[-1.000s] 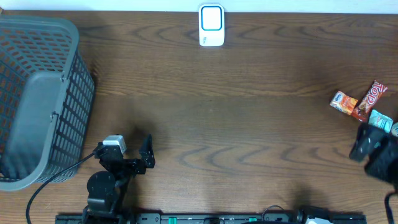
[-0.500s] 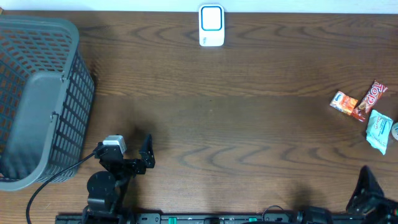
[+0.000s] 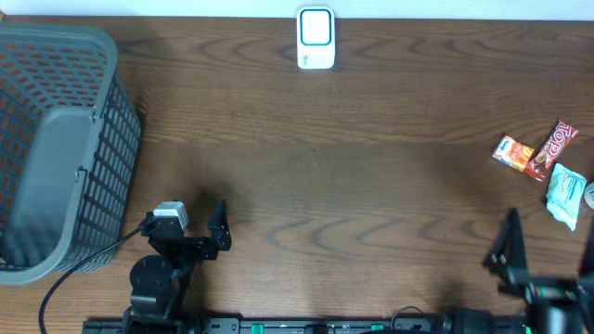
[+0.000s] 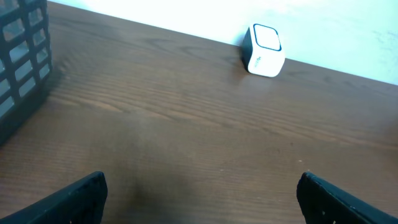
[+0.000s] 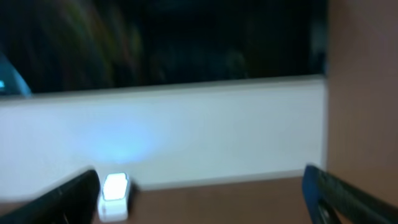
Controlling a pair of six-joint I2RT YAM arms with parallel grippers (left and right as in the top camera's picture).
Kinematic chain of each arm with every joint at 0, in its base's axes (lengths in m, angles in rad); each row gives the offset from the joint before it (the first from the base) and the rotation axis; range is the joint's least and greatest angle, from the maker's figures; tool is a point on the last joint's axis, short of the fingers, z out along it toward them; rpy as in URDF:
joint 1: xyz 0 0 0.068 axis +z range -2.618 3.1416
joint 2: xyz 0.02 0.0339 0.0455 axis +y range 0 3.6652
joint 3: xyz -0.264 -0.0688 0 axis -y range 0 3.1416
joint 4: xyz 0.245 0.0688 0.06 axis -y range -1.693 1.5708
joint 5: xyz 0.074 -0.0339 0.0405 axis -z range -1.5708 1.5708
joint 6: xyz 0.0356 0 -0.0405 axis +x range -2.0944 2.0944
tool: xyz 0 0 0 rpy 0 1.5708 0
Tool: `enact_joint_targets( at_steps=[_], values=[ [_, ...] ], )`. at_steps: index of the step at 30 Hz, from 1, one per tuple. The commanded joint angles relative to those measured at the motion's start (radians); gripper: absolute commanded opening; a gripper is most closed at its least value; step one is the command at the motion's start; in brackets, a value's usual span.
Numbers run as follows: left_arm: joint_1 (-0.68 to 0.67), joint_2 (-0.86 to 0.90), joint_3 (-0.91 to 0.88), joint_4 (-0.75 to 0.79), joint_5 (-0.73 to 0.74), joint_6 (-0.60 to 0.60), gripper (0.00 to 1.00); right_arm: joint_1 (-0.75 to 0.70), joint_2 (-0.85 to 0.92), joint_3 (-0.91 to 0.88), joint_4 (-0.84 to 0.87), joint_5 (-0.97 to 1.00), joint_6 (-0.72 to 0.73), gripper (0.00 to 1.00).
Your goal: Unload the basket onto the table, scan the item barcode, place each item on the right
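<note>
The white barcode scanner (image 3: 316,38) with a blue-lit window stands at the table's far edge; it also shows in the left wrist view (image 4: 264,50) and, blurred, in the right wrist view (image 5: 115,196). Three snack items lie at the right edge: an orange packet (image 3: 512,152), a red bar (image 3: 554,147) and a teal packet (image 3: 564,196). My right gripper (image 3: 549,249) hovers open near the front right, short of the items, with nothing between its fingers (image 5: 348,198). My left gripper (image 3: 186,219) rests open and empty at the front left, its fingers (image 4: 78,200) wide apart over bare wood.
A large grey mesh basket (image 3: 56,148) fills the left side of the table, and its wall (image 4: 22,56) shows at the left of the left wrist view. A white wall runs behind the scanner. A black cable trails from the left gripper's wrist camera.
The right arm has drawn back from the snack items at the right edge to the front of the table, empty, uncovering the teal packet. The left arm has not moved.
</note>
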Motion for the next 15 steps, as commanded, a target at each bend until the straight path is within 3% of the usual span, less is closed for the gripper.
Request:
enact_joint_targets(
  at_steps=[1, 6, 15],
  values=[
    [0.002, -0.006, -0.014, -0.029, 0.013, -0.009, 0.98, 0.011, -0.021, -0.15, 0.142, -0.098, 0.031, 0.99],
    [0.002, -0.006, -0.014, -0.029, 0.013, -0.009, 0.98, 0.011, -0.04, -0.344, 0.336, -0.097, 0.103, 0.99],
    [0.002, -0.006, -0.014, -0.029, 0.013, -0.009, 0.98, 0.02, -0.128, -0.53, 0.396, -0.097, 0.103, 0.99]
  ],
)
